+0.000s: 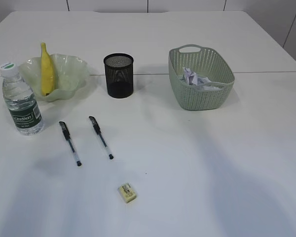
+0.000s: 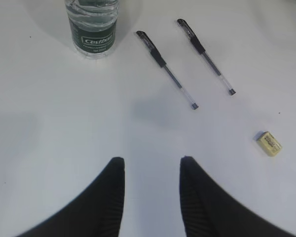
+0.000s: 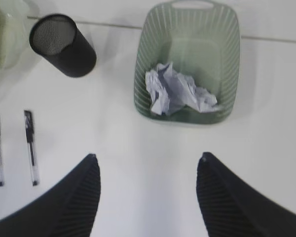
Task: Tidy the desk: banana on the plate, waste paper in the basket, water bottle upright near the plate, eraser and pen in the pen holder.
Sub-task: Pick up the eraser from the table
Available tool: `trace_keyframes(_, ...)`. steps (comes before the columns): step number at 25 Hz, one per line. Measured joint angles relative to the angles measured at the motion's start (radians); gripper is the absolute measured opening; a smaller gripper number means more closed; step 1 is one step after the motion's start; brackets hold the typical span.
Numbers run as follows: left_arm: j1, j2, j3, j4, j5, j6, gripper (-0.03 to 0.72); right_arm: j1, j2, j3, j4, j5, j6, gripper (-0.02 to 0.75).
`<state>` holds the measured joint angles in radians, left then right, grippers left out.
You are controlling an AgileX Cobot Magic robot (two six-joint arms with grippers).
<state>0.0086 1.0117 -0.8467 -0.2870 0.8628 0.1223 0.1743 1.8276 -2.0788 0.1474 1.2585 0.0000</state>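
The yellow banana (image 1: 47, 69) is lying in the pale green wavy plate (image 1: 74, 66), with the clear water bottle (image 1: 21, 101) standing upright beside it – and crumpled white waste paper (image 3: 177, 94) is sitting in the green woven basket (image 1: 180, 86). Two black-capped pens (image 1: 99, 137) and the small yellow eraser (image 1: 127, 192) are lying on the white counter (image 1: 212, 163), apart from the black mesh pen holder (image 1: 119, 75). Both the left claw (image 2: 152, 165) and right claw (image 3: 147, 160) are hanging spread and holding nothing.

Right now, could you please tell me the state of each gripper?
Left gripper: open, holding nothing, above bare table.
Right gripper: open wider, holding nothing, above the table in front of the basket.
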Motion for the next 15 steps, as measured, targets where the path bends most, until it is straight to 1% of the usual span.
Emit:
trace_keyframes(4, 0.0, 0.0, 0.0, 0.0, 0.0, 0.0, 0.265, 0.0, -0.093, 0.189, -0.006, -0.005, 0.0, 0.456)
trace_keyframes(11, 0.0, 0.0, 0.0, 0.0, 0.0, 0.0, 0.265, 0.0, -0.314, 0.581, -0.006, -0.153, -0.007, 0.456)
trace_keyframes(15, 0.0, 0.0, 0.0, 0.0, 0.0, 0.0, 0.265, 0.0, -0.415, 0.773, -0.006, -0.191, -0.026, 0.456)
